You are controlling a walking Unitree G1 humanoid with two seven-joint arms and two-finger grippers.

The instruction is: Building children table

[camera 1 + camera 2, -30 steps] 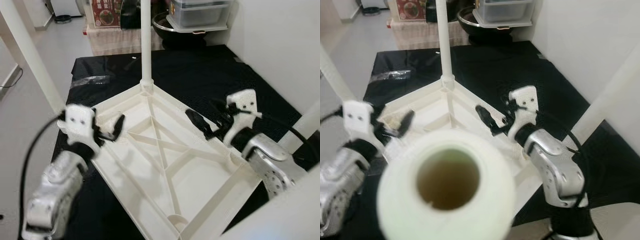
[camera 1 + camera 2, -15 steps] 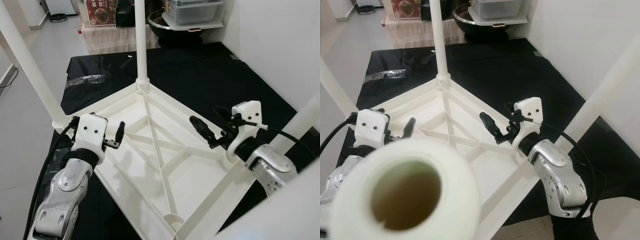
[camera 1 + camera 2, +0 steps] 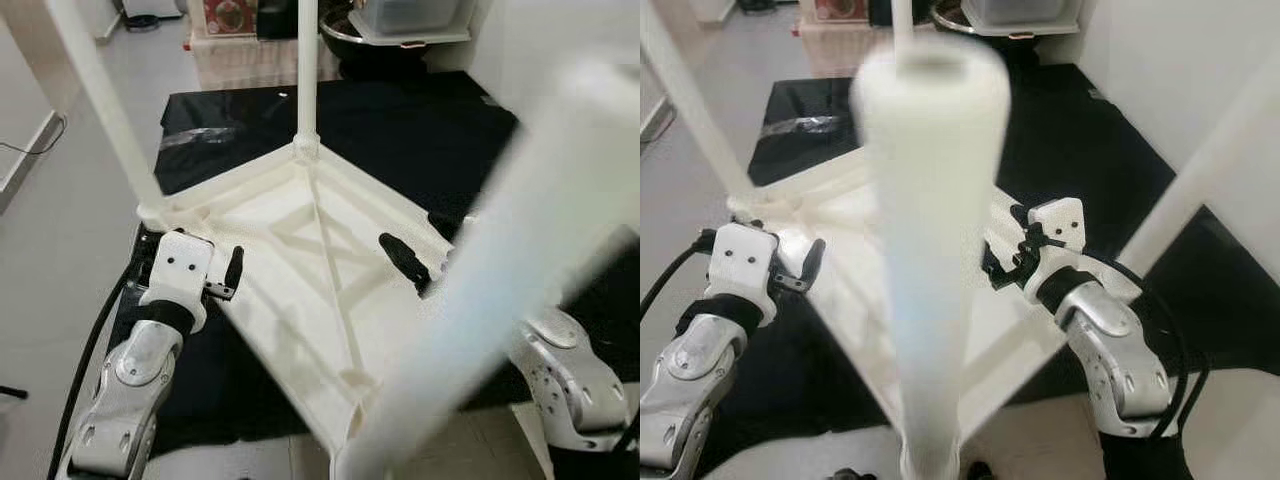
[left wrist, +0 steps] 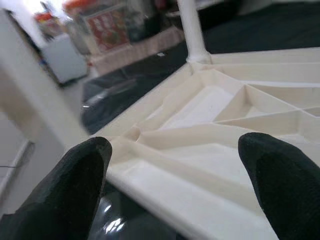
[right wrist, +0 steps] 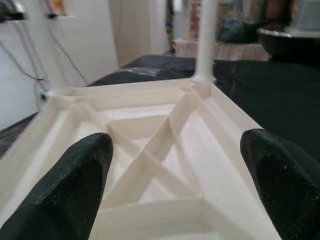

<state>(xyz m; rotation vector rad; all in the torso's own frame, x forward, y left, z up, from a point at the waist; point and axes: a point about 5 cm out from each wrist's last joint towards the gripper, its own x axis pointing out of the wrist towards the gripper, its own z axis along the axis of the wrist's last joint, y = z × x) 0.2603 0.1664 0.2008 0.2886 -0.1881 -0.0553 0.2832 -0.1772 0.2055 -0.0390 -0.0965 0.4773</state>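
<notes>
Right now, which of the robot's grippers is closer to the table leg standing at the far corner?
Hard to call; neither is near it. The left gripper hovers at the upturned tabletop's left edge, the right gripper over its right edge, both well short of the far leg.

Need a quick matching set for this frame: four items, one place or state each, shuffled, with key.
Items:
1. left claw
2. right claw
3. tabletop
4. far leg

Places or states:
A. upside down on the black cloth, ribs facing up
B. open, at the tabletop's left edge
C. upright in the far corner socket
D. open, at the tabletop's right edge

Pairs: 1-B, 2-D, 3-A, 4-C
</notes>
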